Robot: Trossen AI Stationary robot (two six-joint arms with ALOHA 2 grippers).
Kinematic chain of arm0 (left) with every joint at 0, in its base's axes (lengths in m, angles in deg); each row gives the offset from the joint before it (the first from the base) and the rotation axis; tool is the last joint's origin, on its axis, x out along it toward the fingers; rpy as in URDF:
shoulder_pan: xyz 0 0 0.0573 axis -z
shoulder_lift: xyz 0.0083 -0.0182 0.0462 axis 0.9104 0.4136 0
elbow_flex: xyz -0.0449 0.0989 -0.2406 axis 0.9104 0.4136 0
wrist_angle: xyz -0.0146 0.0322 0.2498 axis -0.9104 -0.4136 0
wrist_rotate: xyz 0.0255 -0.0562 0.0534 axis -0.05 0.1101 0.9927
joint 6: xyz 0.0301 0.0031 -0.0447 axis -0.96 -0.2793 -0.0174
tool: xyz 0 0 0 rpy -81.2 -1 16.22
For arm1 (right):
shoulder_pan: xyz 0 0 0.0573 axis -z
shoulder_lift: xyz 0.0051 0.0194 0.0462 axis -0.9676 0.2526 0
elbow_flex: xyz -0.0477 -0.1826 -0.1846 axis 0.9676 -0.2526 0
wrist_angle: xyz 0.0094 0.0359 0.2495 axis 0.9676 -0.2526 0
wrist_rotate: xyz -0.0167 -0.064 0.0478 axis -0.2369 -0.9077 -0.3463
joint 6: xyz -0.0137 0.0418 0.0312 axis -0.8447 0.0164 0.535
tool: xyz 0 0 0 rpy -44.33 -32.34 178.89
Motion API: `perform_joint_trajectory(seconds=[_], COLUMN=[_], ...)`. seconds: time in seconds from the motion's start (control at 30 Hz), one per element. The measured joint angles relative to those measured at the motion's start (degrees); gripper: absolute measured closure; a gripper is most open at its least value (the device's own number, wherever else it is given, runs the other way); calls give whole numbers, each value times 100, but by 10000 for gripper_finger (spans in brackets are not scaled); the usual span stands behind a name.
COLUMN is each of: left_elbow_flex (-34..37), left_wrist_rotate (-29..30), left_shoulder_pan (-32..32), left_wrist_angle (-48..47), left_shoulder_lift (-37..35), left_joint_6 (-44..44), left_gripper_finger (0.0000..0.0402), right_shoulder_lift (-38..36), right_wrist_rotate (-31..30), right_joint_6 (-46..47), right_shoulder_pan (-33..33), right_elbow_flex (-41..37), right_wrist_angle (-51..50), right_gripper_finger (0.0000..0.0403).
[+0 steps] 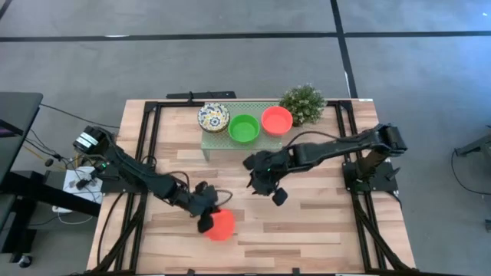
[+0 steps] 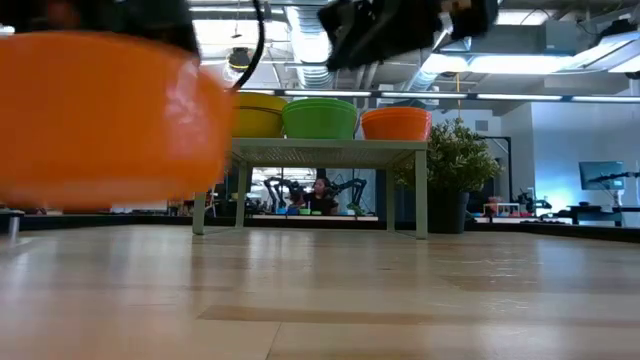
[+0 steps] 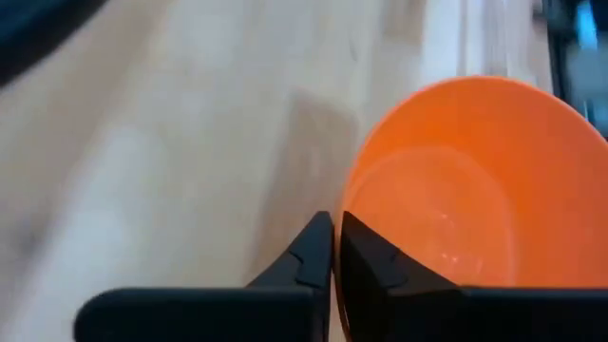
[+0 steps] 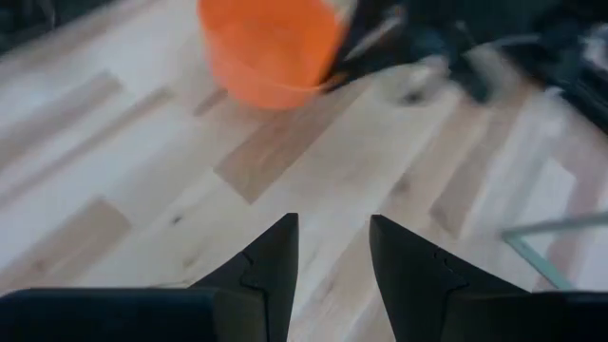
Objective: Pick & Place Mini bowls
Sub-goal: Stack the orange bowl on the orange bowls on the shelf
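My left gripper (image 1: 205, 218) is shut on a red-orange mini bowl (image 1: 222, 225) near the table's front, left of centre. The same bowl fills the left of the low view (image 2: 100, 120). My right gripper (image 1: 265, 184) hangs open above the middle of the table, right of and behind that bowl, with nothing between its fingers (image 4: 332, 256). Three more mini bowls stand on a small green shelf (image 1: 230, 143) at the back: a patterned one (image 1: 213, 117), a green one (image 1: 244, 128) and a red-orange one (image 1: 276, 120). My left gripper pinches the bowl's rim (image 3: 346, 211) on the side nearest the arm, one finger (image 3: 375, 271) inside the bowl and one (image 3: 302, 271) outside. The fingers slant down from the table's left. In the low view the bowl's underside (image 2: 110, 200) shows a little above the tabletop.
A small potted plant (image 1: 304, 103) stands at the back, right of the shelf. Bare wooden tabletop (image 1: 322, 222) lies in front of the shelf and to the right of the held bowl. Black frame rails (image 1: 360, 215) run along both sides.
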Motion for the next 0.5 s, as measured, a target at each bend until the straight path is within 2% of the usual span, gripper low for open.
perform_joint_trajectory(seconds=[0.17, 0.33, 0.5], left_elbow_flex=[-3, 4, 21], left_wrist_rotate=[159, -537, -768], left_shoulder_pan=[-546, -1202, -1682], left_wrist_angle=[-9, -36, -257], left_shoulder_lift=[-460, -557, -406], left_joint_6=[9, 9, 7], left_gripper_finger=[393, 388, 393], right_shoulder_lift=[511, 744, 751], right_wrist_rotate=[-158, -743, -767], right_joint_6=[-461, -511, -725], right_shoulder_pan=[-185, -335, -437], right_elbow_flex=[36, 233, 235], right_wrist_angle=[59, 219, 475], right_gripper_finger=[266, 248, 235])
